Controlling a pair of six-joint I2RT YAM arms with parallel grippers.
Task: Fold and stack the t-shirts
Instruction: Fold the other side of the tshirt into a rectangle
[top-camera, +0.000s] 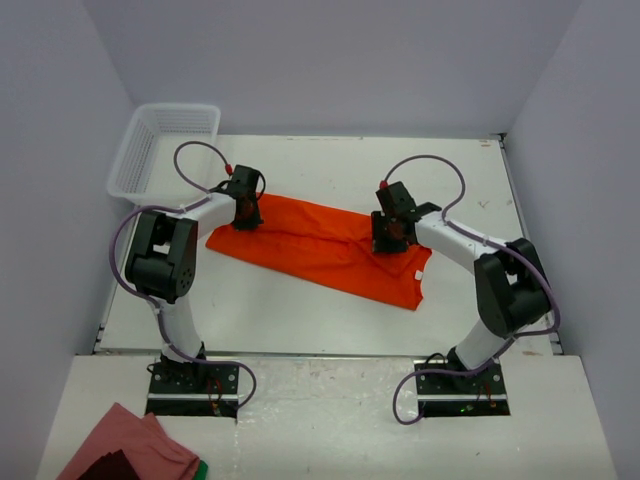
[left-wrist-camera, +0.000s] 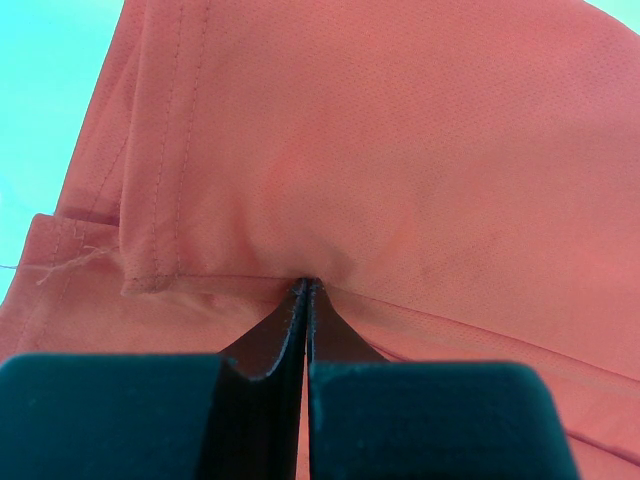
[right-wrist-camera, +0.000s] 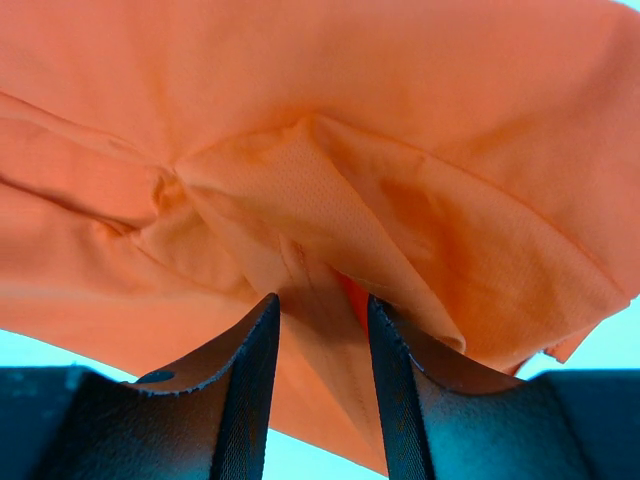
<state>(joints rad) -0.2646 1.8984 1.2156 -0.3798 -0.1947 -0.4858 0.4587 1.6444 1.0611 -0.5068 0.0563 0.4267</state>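
Observation:
One orange-red t-shirt (top-camera: 320, 252) lies stretched slantwise across the white table, from the left middle down to the right. My left gripper (top-camera: 247, 214) is at its left end. In the left wrist view its jaws (left-wrist-camera: 306, 283) are shut, pinching a fold of the t-shirt (left-wrist-camera: 420, 150) just beside a stitched hem. My right gripper (top-camera: 388, 238) is at the shirt's upper right edge. Its jaws (right-wrist-camera: 322, 300) stand partly apart, straddling a raised, seamed ridge of the t-shirt (right-wrist-camera: 380, 90), whose creases bunch around the fingertips.
A white mesh basket (top-camera: 165, 142) stands at the table's far left corner. A dusty pink cloth (top-camera: 125, 448) lies on the near ledge, left of the left arm's base. Grey walls close in the table on three sides.

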